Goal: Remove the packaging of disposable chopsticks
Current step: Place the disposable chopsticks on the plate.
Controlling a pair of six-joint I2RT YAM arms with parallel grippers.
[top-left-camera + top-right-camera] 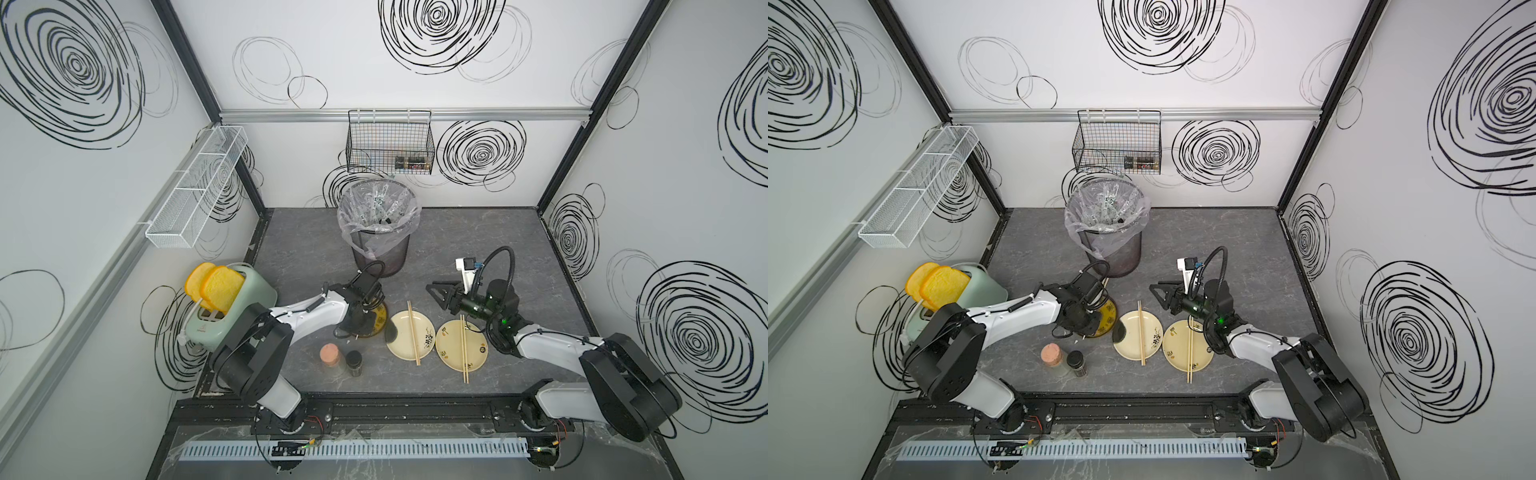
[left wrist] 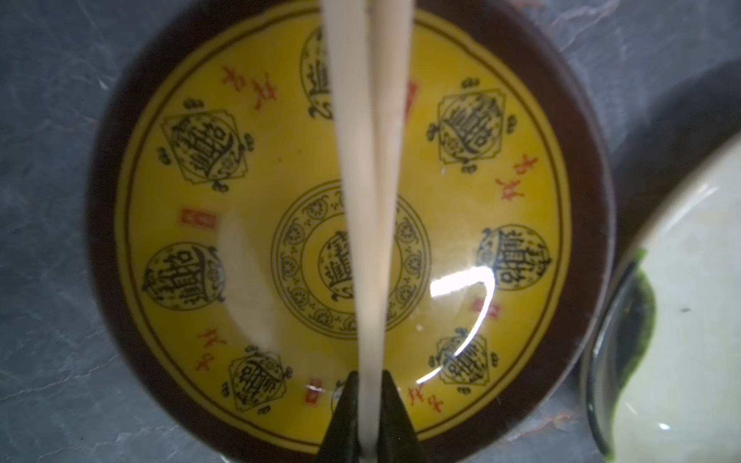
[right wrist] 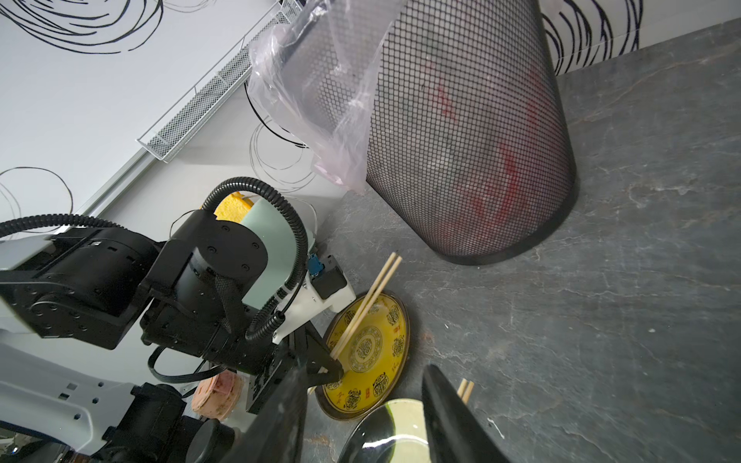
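In both top views, toward the bench's (image 1: 519, 257) front edge, the first pair (image 1: 413, 332) of disposable chopsticks lay bare across a cream plate (image 1: 399, 347), the second pair (image 1: 463, 349) across the neighbouring plate (image 1: 451, 359). Beside these, the left hand (image 2: 369, 405) was closed narrowly on one end of the third pair (image 2: 367, 200) over the yellow plate (image 2: 160, 240), their far ends jutting past its rim. Let go there, the sticks might have slid off the glossy plate. The right hand (image 1: 435, 297) hung half open, empty. Farthest, the packaging (image 1: 380, 203) lay inside the bin (image 1: 380, 257).
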